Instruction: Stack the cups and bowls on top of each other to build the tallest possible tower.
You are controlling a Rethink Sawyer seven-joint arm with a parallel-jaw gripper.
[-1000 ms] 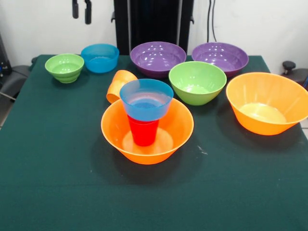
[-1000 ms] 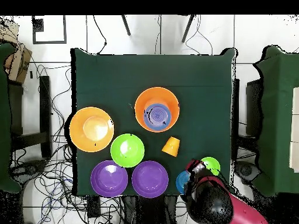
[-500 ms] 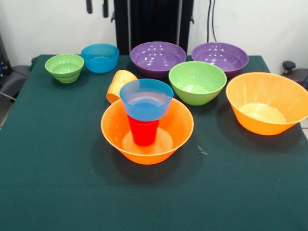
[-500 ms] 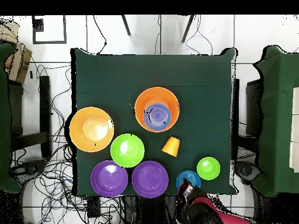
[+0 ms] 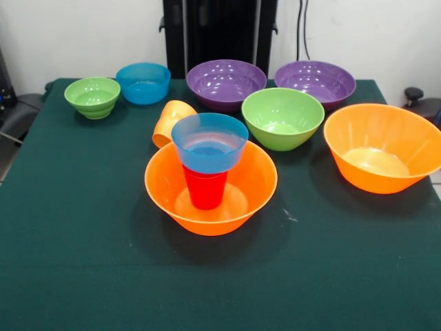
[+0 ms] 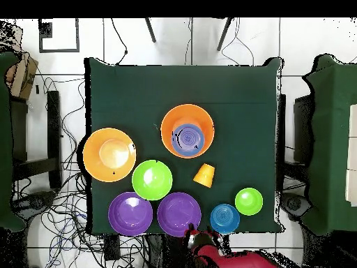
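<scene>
The arm (image 6: 226, 259) has drawn back off the worktop (image 5: 83, 262); its tool is open. The tower (image 5: 210, 176), a blue bowl on a red cup in an orange bowl, stands mid-worktop, awaiting another piece.

A lab: loose cables (image 6: 66, 209) strewn over tiled floor (image 6: 174, 42) around a green-clothed table (image 5: 69, 262).
</scene>
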